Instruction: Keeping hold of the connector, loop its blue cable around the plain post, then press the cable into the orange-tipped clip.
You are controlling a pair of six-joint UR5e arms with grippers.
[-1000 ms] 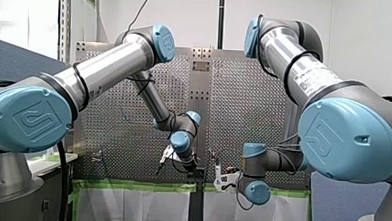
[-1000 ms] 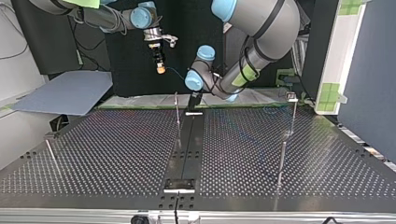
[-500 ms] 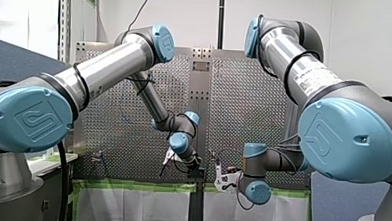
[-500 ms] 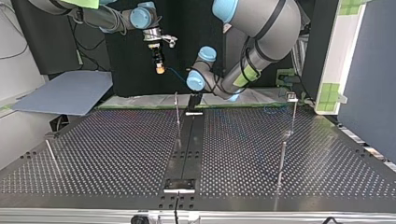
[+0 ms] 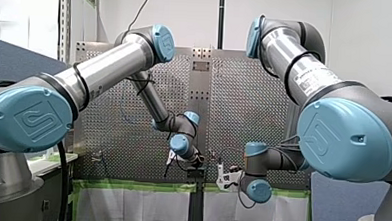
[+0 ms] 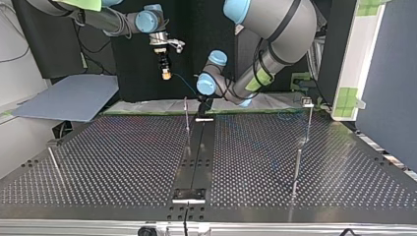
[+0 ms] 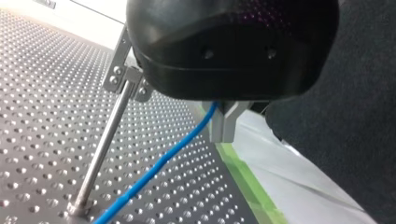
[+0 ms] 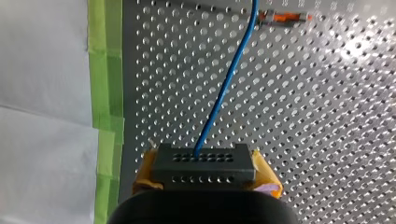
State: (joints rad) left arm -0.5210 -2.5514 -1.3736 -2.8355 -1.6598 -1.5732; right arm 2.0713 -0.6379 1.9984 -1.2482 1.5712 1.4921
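Observation:
The dark connector sits between the yellow pads of my right gripper, which is shut on it and hangs above the table's far edge. From it the blue cable runs ahead past the orange-tipped clip. My left gripper has its metal fingers shut on the blue cable. It is low by the centre rail. Beside it stands a thin post with a metal bracket on top. The cable slopes down past that post's foot.
More thin posts rise from the perforated table: two at the top view's right and a leaning one at its left. A dark rail runs down the middle. Green tape edges the plate.
My left wrist has hardly moved by the centre rail. My right gripper with the connector has drifted slightly to the top view's left.

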